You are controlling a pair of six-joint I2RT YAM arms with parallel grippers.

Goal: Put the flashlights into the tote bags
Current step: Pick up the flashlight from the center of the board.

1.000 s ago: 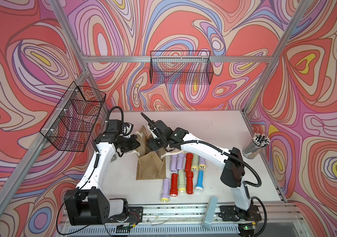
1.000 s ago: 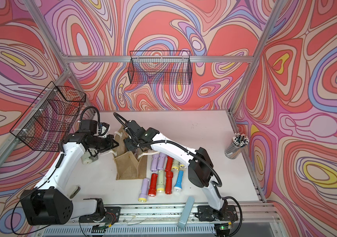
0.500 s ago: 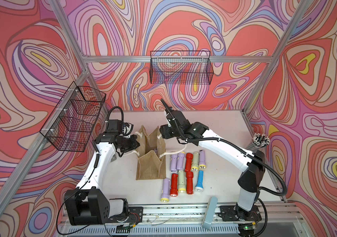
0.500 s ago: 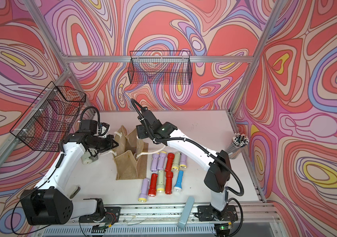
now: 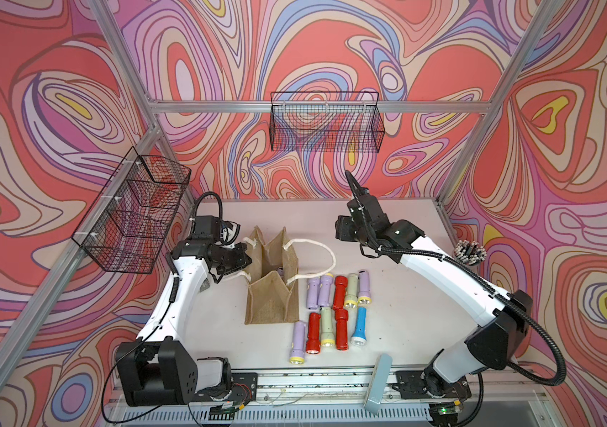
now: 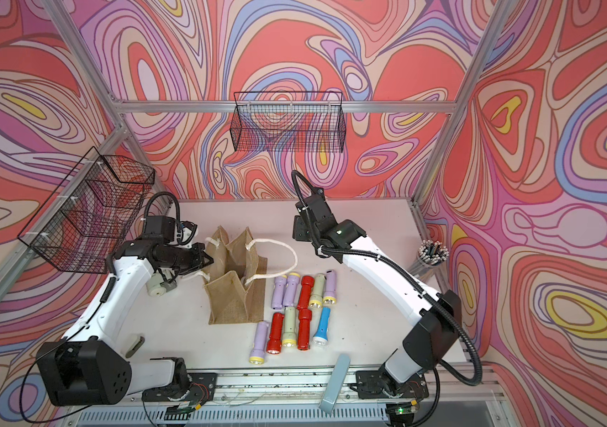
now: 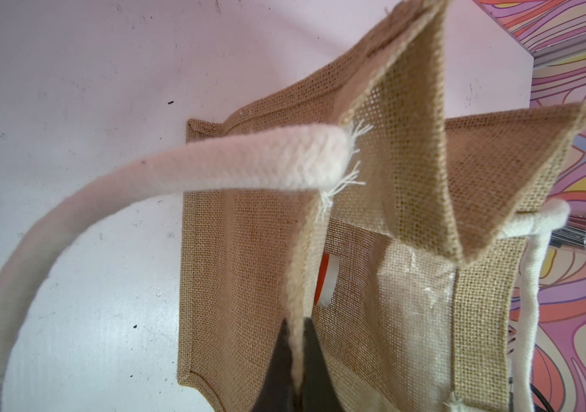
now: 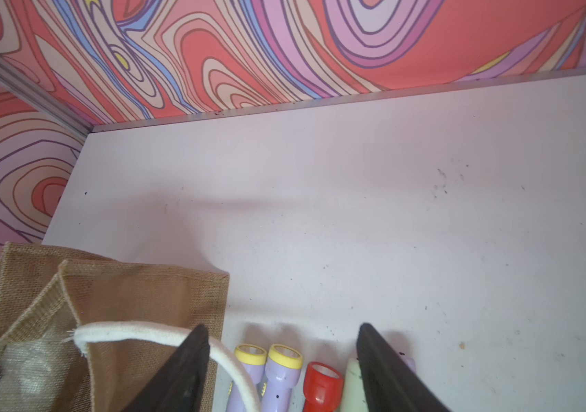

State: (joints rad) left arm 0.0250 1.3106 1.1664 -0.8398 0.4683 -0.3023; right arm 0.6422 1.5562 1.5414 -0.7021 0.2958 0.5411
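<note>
Burlap bag [image 5: 271, 299] stands open on the table [image 5: 405, 303], with the side panels of its mouth folded inward. Left gripper [image 7: 297, 360] is clenched on the bag's rim, pinching the cloth edge between its fingers. Right gripper [image 8: 283, 330] hangs spread and empty above the table, behind the flashlights [image 5: 339, 292]. Ten of these lie just right of the bag in two rows, side by side, some touching. One rope handle [image 5: 318, 247] loops out toward them. Another pale green flashlight [image 6: 156, 287] lies left of the bag, under the left arm.
</note>
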